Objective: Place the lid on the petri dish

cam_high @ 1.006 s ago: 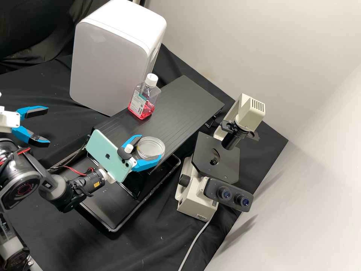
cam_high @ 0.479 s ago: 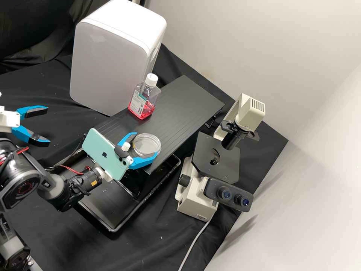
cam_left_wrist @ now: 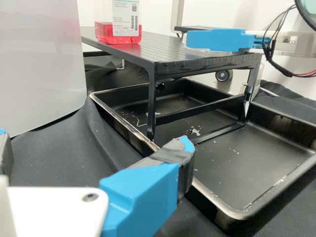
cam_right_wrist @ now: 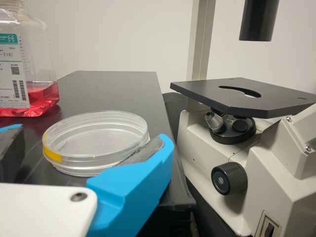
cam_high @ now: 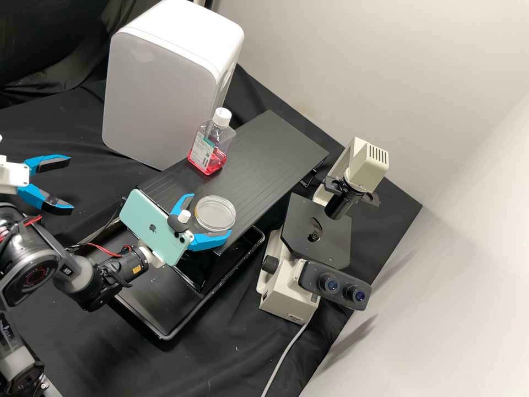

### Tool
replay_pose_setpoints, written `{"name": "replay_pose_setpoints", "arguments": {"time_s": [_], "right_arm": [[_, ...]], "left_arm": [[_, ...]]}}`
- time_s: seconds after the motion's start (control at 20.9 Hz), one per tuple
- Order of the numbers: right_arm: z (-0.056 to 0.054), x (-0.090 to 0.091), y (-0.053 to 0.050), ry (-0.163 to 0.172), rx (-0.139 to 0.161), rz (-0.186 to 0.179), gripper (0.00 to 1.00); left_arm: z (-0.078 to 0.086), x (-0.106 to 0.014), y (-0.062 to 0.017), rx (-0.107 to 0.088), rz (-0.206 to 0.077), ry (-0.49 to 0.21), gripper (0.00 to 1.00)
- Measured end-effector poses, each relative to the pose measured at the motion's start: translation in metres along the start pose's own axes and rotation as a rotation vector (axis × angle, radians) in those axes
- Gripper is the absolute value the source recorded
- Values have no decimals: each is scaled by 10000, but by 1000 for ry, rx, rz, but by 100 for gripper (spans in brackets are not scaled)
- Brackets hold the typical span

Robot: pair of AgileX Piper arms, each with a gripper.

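Petri dish (cam_high: 215, 213) sits near the front edge of the raised black rack (cam_high: 264, 154), directly between the fingers of my right claw (cam_high: 210, 215). That claw is spread apart, one blue finger on each side of the dish. I cannot tell whether either pad touches the wall. From the double rim in the right wrist view, I judge the lid (cam_right_wrist: 96, 131) already rests on the base. The dish is round, so no axis needs matching; what matters is that it lies dead ahead, centred in the gap. My left claw (cam_high: 69, 184), also spread apart, hangs over the table well away, so the right arm is the nearer.
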Motion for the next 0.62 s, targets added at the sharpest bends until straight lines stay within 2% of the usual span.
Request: {"name": "replay_pose_setpoints", "arguments": {"time_s": [0.19, 0.38, 0.43, 0.62], "right_arm": [[8, -6, 43, -3, 0, 18, 100], [17, -4, 34, -11, 0, 11, 100], [20, -3, 31, -12, 0, 10, 0], [51, 31, 8, -22, 0, 2, 0]], "left_arm": [[0, 0, 0, 0, 0, 0, 100], [0, 0, 0, 0, 0, 0, 100], [0, 0, 0, 0, 0, 0, 100], [0, 0, 0, 0, 0, 0, 100]]}}
